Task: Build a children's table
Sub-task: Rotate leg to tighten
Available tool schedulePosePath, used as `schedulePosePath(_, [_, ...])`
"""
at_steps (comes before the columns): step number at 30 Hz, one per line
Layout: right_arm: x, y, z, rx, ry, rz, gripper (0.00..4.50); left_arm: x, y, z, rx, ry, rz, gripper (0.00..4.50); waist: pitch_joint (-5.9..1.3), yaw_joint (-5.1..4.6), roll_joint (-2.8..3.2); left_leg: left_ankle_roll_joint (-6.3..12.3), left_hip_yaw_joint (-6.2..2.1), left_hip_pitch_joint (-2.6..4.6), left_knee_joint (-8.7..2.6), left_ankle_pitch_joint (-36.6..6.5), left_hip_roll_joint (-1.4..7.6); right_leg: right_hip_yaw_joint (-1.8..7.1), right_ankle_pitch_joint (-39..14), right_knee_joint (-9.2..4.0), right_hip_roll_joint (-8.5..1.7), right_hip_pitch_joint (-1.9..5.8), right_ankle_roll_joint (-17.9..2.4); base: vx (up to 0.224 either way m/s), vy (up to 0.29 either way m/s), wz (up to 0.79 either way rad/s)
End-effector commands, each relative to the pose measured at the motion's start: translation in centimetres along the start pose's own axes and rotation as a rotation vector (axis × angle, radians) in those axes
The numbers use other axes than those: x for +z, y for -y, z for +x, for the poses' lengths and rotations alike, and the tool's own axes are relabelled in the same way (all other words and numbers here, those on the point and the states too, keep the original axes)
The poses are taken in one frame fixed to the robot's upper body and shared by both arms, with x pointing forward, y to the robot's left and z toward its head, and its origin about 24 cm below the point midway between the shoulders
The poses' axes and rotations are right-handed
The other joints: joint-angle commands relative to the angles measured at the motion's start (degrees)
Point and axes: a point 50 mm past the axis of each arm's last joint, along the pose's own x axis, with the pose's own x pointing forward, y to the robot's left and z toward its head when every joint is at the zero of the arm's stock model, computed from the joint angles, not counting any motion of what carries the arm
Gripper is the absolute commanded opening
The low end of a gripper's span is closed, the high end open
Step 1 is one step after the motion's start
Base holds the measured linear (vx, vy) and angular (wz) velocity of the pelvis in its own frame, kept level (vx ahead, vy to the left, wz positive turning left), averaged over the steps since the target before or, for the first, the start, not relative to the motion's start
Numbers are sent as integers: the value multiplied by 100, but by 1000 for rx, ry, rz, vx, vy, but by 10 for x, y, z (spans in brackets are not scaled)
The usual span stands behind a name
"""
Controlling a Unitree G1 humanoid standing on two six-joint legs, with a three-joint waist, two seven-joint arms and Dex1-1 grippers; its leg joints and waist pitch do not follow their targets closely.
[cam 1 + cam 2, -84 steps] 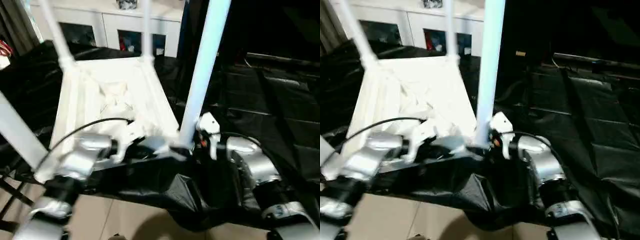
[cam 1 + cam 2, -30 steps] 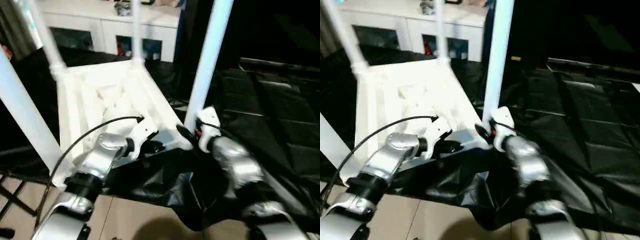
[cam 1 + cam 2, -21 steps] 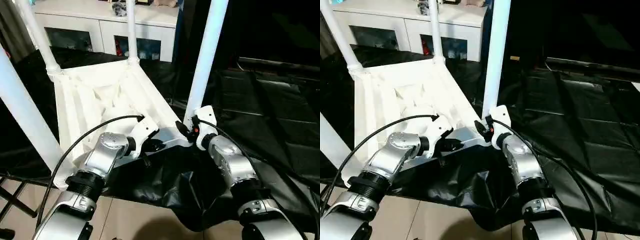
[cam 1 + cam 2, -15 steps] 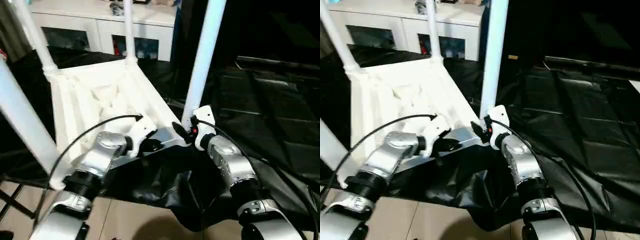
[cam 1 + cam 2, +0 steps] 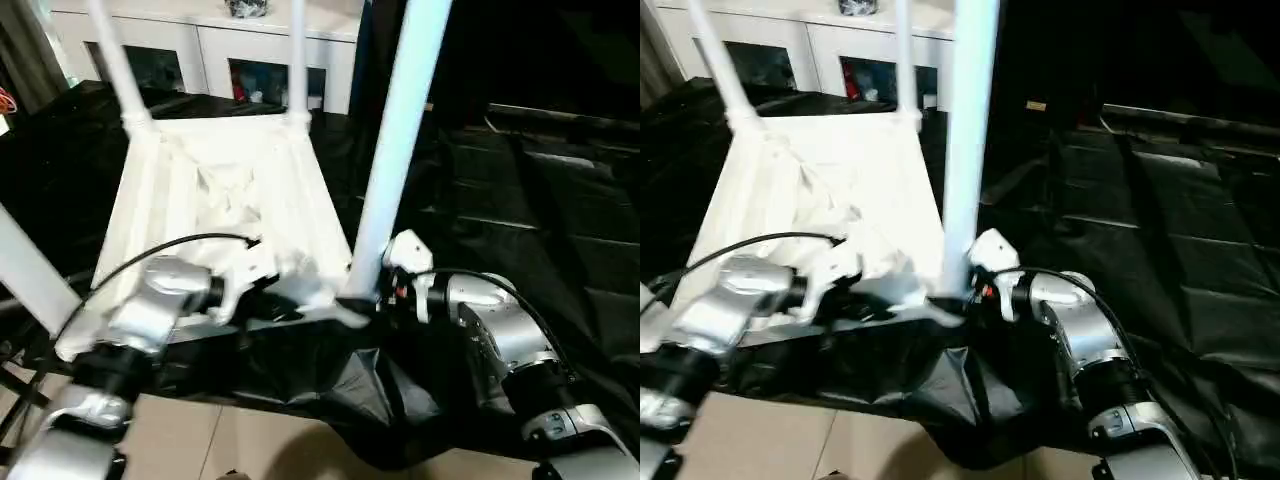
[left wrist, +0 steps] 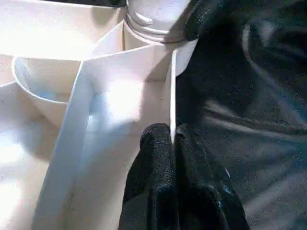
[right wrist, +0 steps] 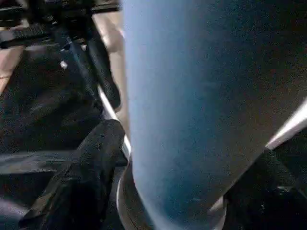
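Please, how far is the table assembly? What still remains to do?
Done: the table top lies upside down with four legs standing in its corners: far left leg, far right leg, near left leg, near right leg. In hand: the left gripper pinches the top's rim; the right gripper is at the near right leg's base. Left: probably seating that leg, then turning the table upright.

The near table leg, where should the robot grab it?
Low on the leg, just above its corner socket, coming from the right side, where the right gripper sits. The tube is round and upright, so fingers can straddle it; the tabletop blocks the left.
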Motion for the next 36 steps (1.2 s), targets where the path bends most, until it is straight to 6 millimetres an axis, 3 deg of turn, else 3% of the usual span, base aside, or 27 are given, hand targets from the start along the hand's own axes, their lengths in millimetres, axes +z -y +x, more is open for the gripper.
schedulePosePath(1, [-7,-8,4,63,-29,16,285,8,5,5,-59,24,37,0,-305,-7,2,172,16,57,-362,-1112,150,229,-686,-375,-395,274,-1259,0,0,0])
schedulePosePath(3, [-6,-8,4,76,-20,18,254,5,6,2,-68,18,26,0,-306,-3,18,161,12,50,-362,-1085,144,228,-654,-365,-394,277,-1257,0,0,0])
schedulePosePath(7, [-5,-10,3,89,-10,20,237,4,7,2,-78,16,26,0,-328,1,32,202,16,45,-340,-898,134,223,-274,-323,-383,295,-1313,0,0,0])
schedulePosePath(11, [-5,-11,3,100,-10,20,206,4,8,2,-82,17,25,0,-325,0,49,184,15,46,-340,-931,132,220,-251,-328,-378,299,-1336,0,0,0])
schedulePosePath(17, [-11,-19,4,108,-16,17,199,4,9,5,-75,25,16,0,-329,16,88,122,7,59,-343,-1024,131,220,-309,-334,-377,301,-1331,0,0,0])
schedulePosePath(24, [-16,-15,10,-10,-8,49,199,4,4,10,10,33,3,0,-326,7,74,94,2,63,-350,-1109,128,220,-387,-343,-376,303,-1323,0,0,0])
schedulePosePath(26, [-18,-10,15,-95,-13,64,199,6,-2,14,73,38,-8,0,-290,-16,61,33,0,70,-371,-1265,120,225,-728,-386,-386,277,-1288,0,0,0])
schedulePosePath(27, [-19,-8,18,-151,-15,74,198,8,-7,17,119,40,-20,0,-260,-39,63,-83,-9,111,-397,-1604,111,229,-1446,-460,-399,249,-1146,0,0,0])
schedulePosePath(28, [-20,-6,22,-208,-18,92,198,11,-11,21,174,45,-24,0,-253,-52,3,-110,-14,117,-405,-1664,114,231,-1683,-486,-400,244,-1070,0,0,0])
schedulePosePath(29, [-20,-6,22,-208,-18,92,198,11,-11,21,174,45,-24,0,-256,-42,22,-129,-23,130,-404,-1703,112,234,-1859,-492,-413,240,-1017,0,0,0])
schedulePosePath(30, [-21,-2,31,-315,-16,144,198,18,-21,29,297,72,-53,0,-239,-52,-10,-133,-19,132,-407,-1724,106,246,-2148,-528,-412,205,-887,0,0,0])
schedulePosePath(31, [-21,-2,33,-332,-17,152,198,19,-23,30,314,76,-57,0,-248,-39,4,-155,-30,152,-405,-1763,111,242,-2252,-538,-425,199,-858,0,0,0])
schedulePosePath(33, [-21,0,42,-411,-20,185,197,26,-28,38,389,88,-79,0,-241,-58,-25,-142,-33,128,-411,-1768,105,242,-2396,-552,-427,203,-784,0,0,0])
schedulePosePath(34, [-17,1,55,-497,-27,202,197,35,-29,50,428,101,-92,0,-244,-44,-36,-141,-35,151,-402,-1800,104,242,-2607,-587,-441,177,-688,0,0,0])
schedulePosePath(36, [-12,2,66,-555,-44,206,197,42,-29,59,447,114,-97,0,-249,-51,-7,-182,-51,134,-418,-1725,102,232,-2617,-582,-442,175,-647,0,0,0])
